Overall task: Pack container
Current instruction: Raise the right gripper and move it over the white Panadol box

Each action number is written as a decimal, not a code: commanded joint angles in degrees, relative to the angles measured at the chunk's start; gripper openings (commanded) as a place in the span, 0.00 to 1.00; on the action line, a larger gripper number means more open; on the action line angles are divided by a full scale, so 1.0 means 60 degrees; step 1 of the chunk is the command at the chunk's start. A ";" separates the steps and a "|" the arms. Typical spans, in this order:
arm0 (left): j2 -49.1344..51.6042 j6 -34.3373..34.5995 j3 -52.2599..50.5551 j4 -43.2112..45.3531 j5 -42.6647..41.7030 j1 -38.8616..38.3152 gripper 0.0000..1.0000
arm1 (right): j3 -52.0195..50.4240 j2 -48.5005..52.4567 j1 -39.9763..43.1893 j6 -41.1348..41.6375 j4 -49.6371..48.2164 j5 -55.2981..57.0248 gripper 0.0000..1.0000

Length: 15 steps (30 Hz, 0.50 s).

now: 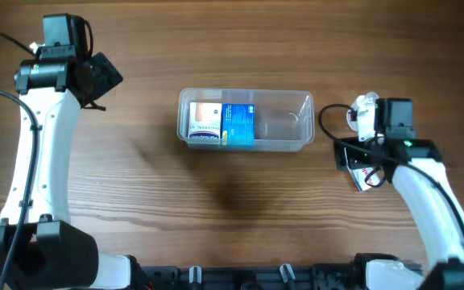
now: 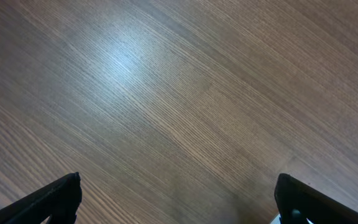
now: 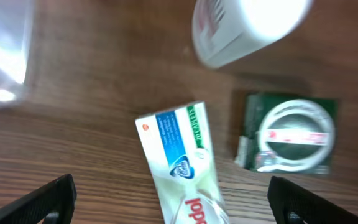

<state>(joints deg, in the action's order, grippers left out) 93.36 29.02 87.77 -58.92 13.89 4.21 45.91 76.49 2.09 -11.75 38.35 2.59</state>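
Observation:
The clear plastic container point(image 1: 296, 101) stands at the table's middle. It holds a white and blue box point(image 1: 205, 121) at its left end and a blue box point(image 1: 239, 125) beside it; its right half holds nothing. My right gripper point(image 1: 353, 159) point(image 3: 173, 199) is open, right of the container, above a white toothpaste box point(image 3: 178, 158) that lies between its fingers. A corner of the container point(image 3: 2, 56) shows in the right wrist view. My left gripper point(image 1: 101, 76) point(image 2: 179, 196) is open and empty at the far left, over bare wood.
A white bottle point(image 3: 247, 28) point(image 1: 366, 105) and a green packet with a white ring point(image 3: 289, 132) lie by the toothpaste box point(image 1: 367, 177). The table is brown wood point(image 2: 166, 93). The arm bases stand at the front edge.

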 commanded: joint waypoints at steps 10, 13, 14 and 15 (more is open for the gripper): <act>-0.0047 -0.0040 0.0106 0.0022 0.0120 0.0026 1.00 | -0.0157 0.2408 0.0033 -0.0681 -0.0627 -0.0149 1.00; -0.0047 -0.0040 0.0106 0.0022 0.0120 0.0026 1.00 | -0.0157 0.2452 0.0033 -0.0918 -0.0794 -0.0149 1.00; -0.0047 -0.0040 0.0106 0.0022 0.0124 0.0026 1.00 | -0.0157 0.2452 0.0044 -0.1060 -0.0871 -0.0149 1.00; -0.0047 -0.0040 0.0106 0.0022 0.0120 0.0026 1.00 | -0.0157 0.2452 0.0047 -0.1082 -0.0925 -0.0146 1.00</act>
<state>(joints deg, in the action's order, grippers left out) 93.36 29.02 87.77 -58.92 13.89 4.21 45.39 90.61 2.09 -15.59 33.74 2.59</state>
